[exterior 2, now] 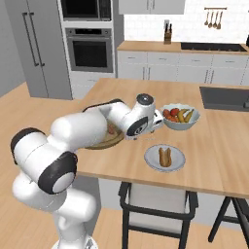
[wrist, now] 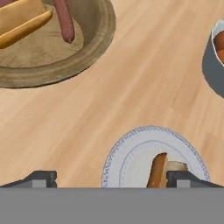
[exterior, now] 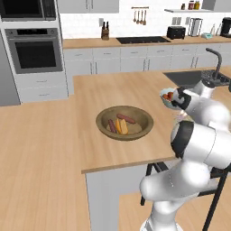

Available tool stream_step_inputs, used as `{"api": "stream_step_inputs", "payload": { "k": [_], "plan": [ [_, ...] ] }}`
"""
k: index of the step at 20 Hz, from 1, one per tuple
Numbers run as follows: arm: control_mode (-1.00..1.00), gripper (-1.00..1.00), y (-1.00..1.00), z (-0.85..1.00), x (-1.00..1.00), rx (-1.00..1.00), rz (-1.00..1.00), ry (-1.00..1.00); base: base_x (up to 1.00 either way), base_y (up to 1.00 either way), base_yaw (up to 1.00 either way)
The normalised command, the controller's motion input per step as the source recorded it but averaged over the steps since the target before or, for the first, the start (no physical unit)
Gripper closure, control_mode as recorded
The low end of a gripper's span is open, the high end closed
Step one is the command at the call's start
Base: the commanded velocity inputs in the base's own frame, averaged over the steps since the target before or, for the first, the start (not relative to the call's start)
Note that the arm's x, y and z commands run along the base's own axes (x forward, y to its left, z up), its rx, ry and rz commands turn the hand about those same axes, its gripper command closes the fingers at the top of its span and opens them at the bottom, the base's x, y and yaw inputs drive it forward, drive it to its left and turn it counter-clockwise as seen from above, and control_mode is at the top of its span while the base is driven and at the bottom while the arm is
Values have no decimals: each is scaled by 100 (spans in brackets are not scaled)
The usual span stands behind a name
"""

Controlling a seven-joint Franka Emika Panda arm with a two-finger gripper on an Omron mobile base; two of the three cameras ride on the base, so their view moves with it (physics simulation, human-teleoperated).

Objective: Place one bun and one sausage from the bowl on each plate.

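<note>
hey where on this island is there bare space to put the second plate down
Bare wood lies between the bowl and the plate, and beyond the bowl toward the oven side. It is crowded where the fruit bowl, plate and pincer sit close together; the sink takes the far corner.

White cabinets [exterior: 108, 58], wall oven [exterior: 35, 50], wooden island counter [exterior: 113, 90], wood floor [exterior: 36, 171], black stools [exterior 2: 155, 209].
</note>
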Motion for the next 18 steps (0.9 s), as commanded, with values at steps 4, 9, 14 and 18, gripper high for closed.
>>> {"api": "stream_step_inputs", "payload": {
  "k": [4, 9, 14, 18],
  "plan": [
    [-100, -100, 100, 72, 0, 0, 41, 16, 0, 0, 0],
    [-100, -100, 100, 46, 2, -3, 39, 25, 0, 0, 0],
    [-100, -100, 79, -17, 8, -17, 20, 13, 0, 0, 0],
    [-100, -100, 66, -59, 11, -19, 4, 1, 0, 0, 0]
  ]
}}
